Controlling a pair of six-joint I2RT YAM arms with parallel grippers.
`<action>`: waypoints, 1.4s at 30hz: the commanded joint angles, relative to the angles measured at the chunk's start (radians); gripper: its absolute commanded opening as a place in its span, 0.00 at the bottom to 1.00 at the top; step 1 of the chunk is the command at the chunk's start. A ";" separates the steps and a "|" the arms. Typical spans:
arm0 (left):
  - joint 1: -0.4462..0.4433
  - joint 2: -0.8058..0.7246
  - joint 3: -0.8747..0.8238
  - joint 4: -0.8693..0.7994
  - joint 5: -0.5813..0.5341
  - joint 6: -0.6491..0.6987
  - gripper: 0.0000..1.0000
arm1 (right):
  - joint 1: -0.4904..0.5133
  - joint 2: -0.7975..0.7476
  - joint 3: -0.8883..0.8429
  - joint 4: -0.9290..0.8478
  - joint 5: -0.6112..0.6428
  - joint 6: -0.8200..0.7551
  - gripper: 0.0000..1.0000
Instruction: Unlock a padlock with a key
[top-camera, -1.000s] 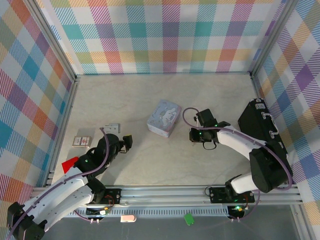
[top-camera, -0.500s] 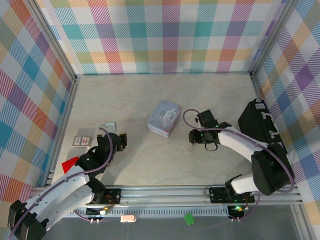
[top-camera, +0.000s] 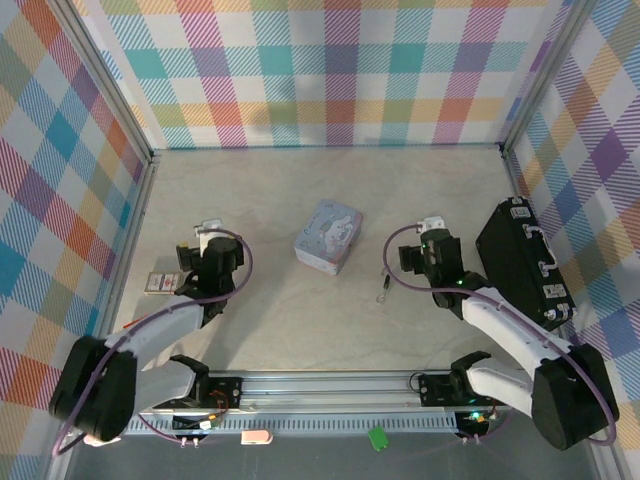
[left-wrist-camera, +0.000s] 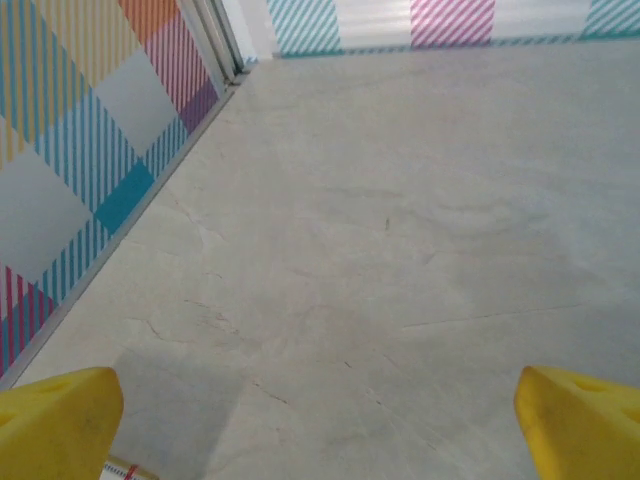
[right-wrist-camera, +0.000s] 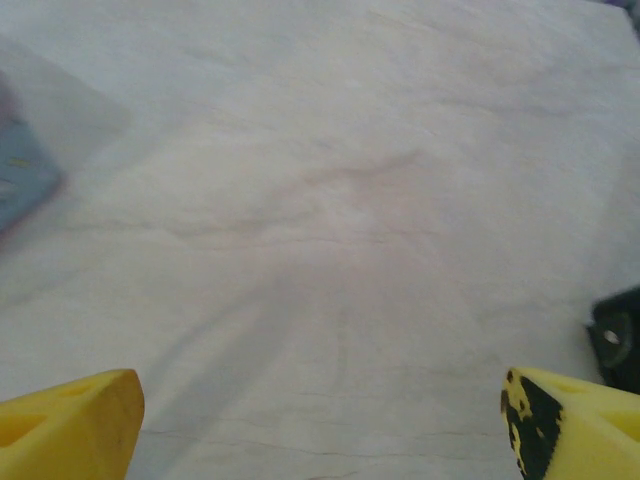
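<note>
Jaws of the left arm (top-camera: 165, 322) and right arm (top-camera: 492, 320) are held wide apart, nothing gripped. The key (top-camera: 384, 283) is laid on the counter (top-camera: 300, 320), right of the tin (top-camera: 328, 236).

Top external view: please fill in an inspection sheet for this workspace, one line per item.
Surface: pale marbled tabletop, no spills seen.
Job's things: key lies flat to the right of the pale-blue tin, held by nothing; padlock too small to tell apart from it.
Clutter: black case by the right wall; card pack by the left wall.
Grippers: left gripper and right gripper both open, bare table between the fingertips.
Cables: purple cables loop along each arm.
Surroundings: plaid walls; metal rail at the near edge.
</note>
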 joint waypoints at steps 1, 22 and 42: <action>0.062 0.110 0.019 0.194 0.110 0.076 1.00 | -0.049 0.035 -0.075 0.237 0.051 -0.050 0.92; 0.258 0.408 -0.041 0.572 0.522 0.035 1.00 | -0.386 0.399 -0.198 0.961 -0.588 -0.055 0.99; 0.259 0.411 -0.042 0.583 0.522 0.035 1.00 | -0.403 0.458 -0.103 0.836 -0.544 -0.020 0.99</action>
